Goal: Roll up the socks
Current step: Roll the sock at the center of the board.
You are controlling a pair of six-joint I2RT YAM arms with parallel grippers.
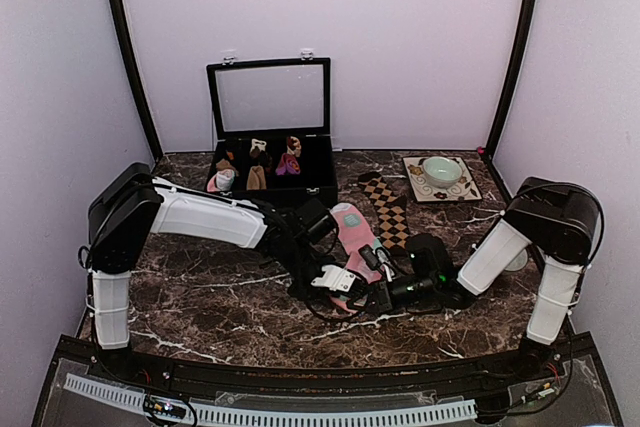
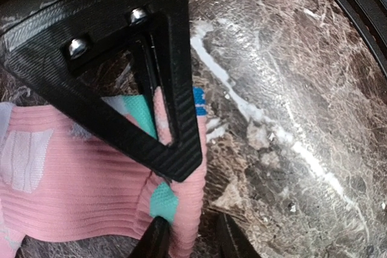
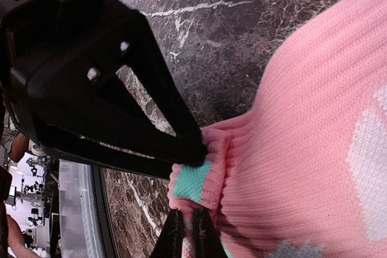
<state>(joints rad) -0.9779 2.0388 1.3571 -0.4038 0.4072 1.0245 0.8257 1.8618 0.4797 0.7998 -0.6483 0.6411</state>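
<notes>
Dark brown marble with white veins forms the surface (image 1: 200,297), closed in by pale lilac walls. At the back stands a black box (image 1: 300,193) with its windowed lid raised and small sock bundles (image 1: 256,175) in its compartments. At the far right, a patterned tile (image 1: 455,192) carries a pale green bowl (image 1: 441,168).

The pink sock (image 1: 352,230) lies stretched out near the middle of the surface, running from in front of the box toward the near edge. The checked sock (image 1: 388,209), dark brown with tan diamonds, lies flat just beside it on the right; I cannot tell whether the two touch.

Both arms reach in low and meet at the pink sock's near end. The left arm (image 1: 205,217) comes in from the left. In its wrist view the left jaws stand a little apart, with the sock's pink and mint edge between them. Whether they actually pinch the cloth cannot be told. The right arm (image 1: 490,257) comes in from the right. The right jaws are closed tight on the ribbed pink hem, which bunches up between the tips with a mint strip showing.
</notes>
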